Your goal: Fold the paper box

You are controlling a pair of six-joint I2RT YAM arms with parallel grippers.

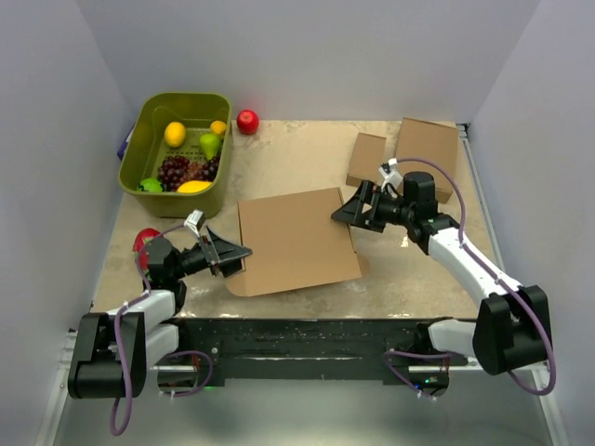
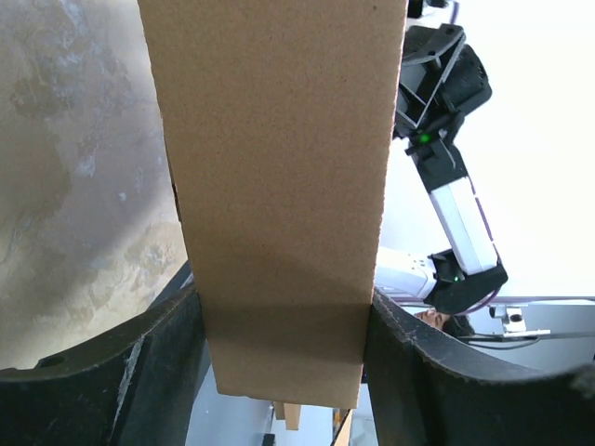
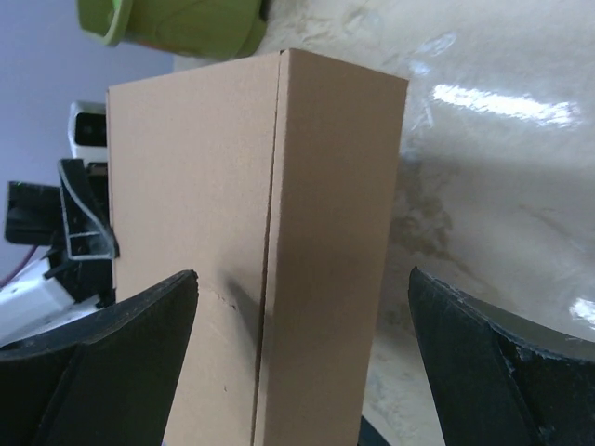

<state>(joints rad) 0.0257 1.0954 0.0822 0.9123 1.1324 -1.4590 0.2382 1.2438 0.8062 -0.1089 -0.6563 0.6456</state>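
The paper box (image 1: 296, 240) is held up closed above the middle of the table, a plain brown cardboard mailer. My left gripper (image 1: 232, 253) is at its left edge, shut on the box's side wall. In the left wrist view that wall (image 2: 279, 186) fills the gap and both fingers (image 2: 139, 372) press against it. My right gripper (image 1: 349, 212) is at the box's far right corner, open. In the right wrist view its jaws stand wide, straddling the box edge (image 3: 316, 232), the right finger (image 3: 483, 353) apart from it.
A green basket (image 1: 133, 149) of fruit stands at the back left, a red apple (image 1: 247, 121) beside it. A small narrow brown box (image 1: 366, 160) and a medium flat brown box (image 1: 428, 153) lie at the back right. A red object (image 1: 144, 240) sits by the left arm.
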